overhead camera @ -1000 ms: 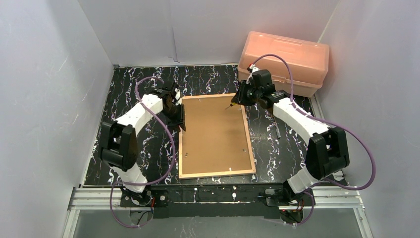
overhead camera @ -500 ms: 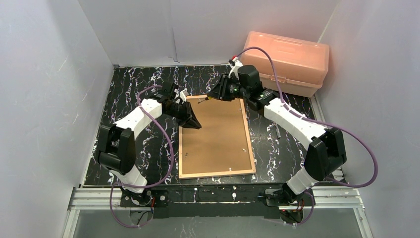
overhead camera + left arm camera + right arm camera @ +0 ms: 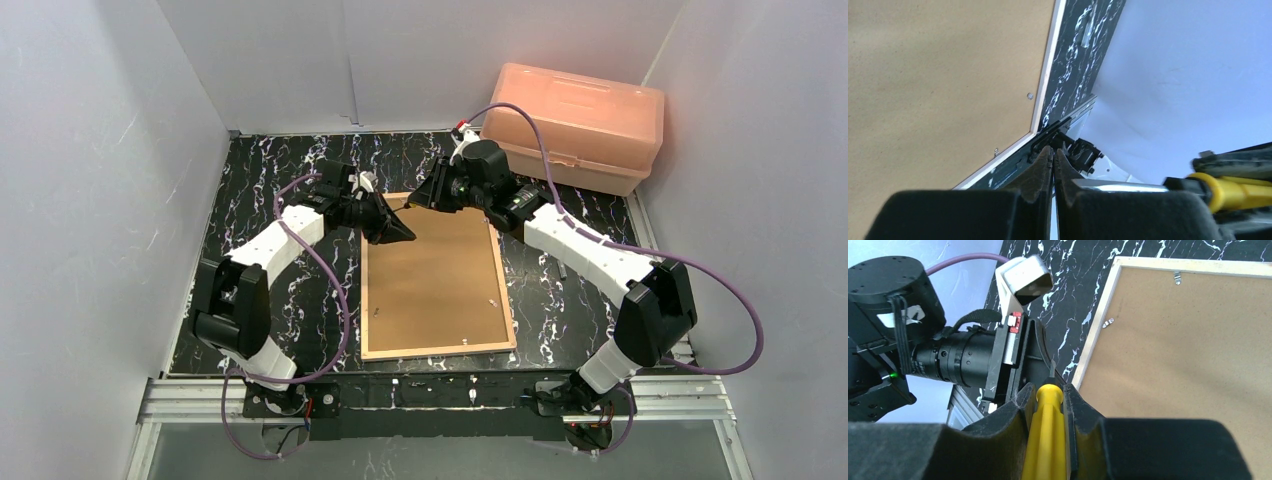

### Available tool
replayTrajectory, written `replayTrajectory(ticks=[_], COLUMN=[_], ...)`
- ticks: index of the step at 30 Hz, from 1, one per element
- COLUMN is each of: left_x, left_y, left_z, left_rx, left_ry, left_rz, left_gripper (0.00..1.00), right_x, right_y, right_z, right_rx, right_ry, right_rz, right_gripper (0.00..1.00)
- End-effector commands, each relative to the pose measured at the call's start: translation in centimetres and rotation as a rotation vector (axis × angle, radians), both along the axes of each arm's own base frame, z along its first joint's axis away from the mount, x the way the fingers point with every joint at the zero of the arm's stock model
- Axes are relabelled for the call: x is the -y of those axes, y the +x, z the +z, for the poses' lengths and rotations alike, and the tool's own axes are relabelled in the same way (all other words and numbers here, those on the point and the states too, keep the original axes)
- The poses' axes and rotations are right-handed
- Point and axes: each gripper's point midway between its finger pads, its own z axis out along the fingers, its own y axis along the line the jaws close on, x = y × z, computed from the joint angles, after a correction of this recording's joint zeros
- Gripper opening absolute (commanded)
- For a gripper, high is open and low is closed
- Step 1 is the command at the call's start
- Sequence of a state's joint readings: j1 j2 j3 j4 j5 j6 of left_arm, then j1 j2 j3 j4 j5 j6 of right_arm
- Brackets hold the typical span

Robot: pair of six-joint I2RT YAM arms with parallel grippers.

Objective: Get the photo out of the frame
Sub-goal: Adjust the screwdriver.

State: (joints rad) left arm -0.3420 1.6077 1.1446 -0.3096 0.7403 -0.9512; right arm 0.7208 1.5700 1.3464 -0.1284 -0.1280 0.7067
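Both arms have swung inward over the far end of the frame [image 3: 438,350], which lies back-up mid-counter [image 3: 260,200] with the brown backing board [image 3: 435,280] uppermost. The left tool [image 3: 402,234] is pinched shut and empty. The right tool [image 3: 425,197] clamps a yellow-handled screwdriver [image 3: 1045,440]. A pink box [image 3: 580,120] sits behind.

Lab test cell, white panel walls [image 3: 90,150], marbled tabletop [image 3: 250,170], aluminium rail [image 3: 190,400]

Bright, diffuse light leaves only faint, soft shadows on the bench [image 3: 250,210]. In the wrist views the near left hand [image 3: 1053,155] and right hand [image 3: 1048,392] are dark and blurred. The walls [image 3: 1173,75] wash out bluish.
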Motion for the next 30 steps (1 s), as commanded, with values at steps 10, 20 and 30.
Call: replayTrajectory(ticks=[10,20,30], left_x=[-0.5,-1.4,-2.0], left_y=[2.9,2.3,2.3], left_z=[4.6,4.5,4.9], left_rx=[0.16,0.188,0.239], left_ry=[-0.059,-0.006,0.022], left_rz=[0.098,0.091,0.099], left_gripper=[0.0,0.0,0.0], right_x=[-1.1,-0.9,-1.9], right_y=[-3.9,-4.6,-6.0], right_z=[0.6,-0.5,-1.6], right_rx=[-0.106,-0.16,-0.218], right_ry=[0.073,0.051,0.026], right_rz=[0.074,0.079,0.19], right_gripper=[0.01,0.01,0.01])
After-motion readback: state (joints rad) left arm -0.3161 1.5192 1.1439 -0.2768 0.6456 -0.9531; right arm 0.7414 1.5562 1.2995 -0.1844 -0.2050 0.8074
